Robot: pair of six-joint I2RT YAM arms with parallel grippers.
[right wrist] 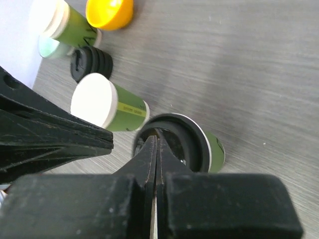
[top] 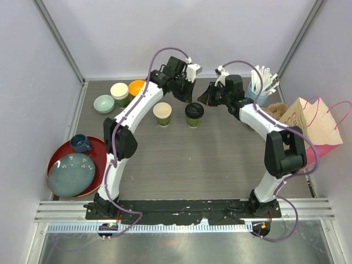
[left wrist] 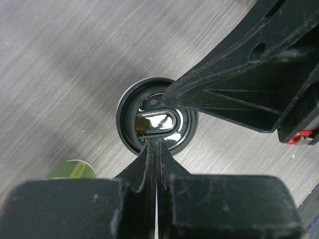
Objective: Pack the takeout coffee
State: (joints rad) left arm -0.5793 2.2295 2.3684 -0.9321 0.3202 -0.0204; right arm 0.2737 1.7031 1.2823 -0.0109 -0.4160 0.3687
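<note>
- Lidded cup [top: 194,114] stands upright mid-table, with its black lid [left wrist: 159,123] seated on top.
- My L gripper [left wrist: 155,145] is clenched, fingers flat together w/ nothing between them. Its tips are down at the lid's rim.
- My R gripper [right wrist: 155,142] is clenched too, nothing pinched. Its tips come at the same lid from the opposite side.
- Both tips sit over that one cup, near each other but apart. Can't tell if either actually presses on the lid.
- Open cup [top: 162,114] is just left of the lidded one, upright, white inside, not touching it.
- Black lid stack [right wrist: 92,63] sits on the table left of the open cup.
- Back-left there's another green cup [top: 119,92] w/ a pale top and an orange bowl [top: 136,87] right beside it. A pale-green bowl [top: 104,103] is a bit further left.
- At the far left edge is a red tray [top: 55,154] carrying a blue plate [top: 71,175] & a dark-blue mug [top: 80,143].
- On the right side a straw cup [top: 260,91] stands at the back corner. A paper bag [top: 308,118] w/ pink handles is by the R arm.
</note>
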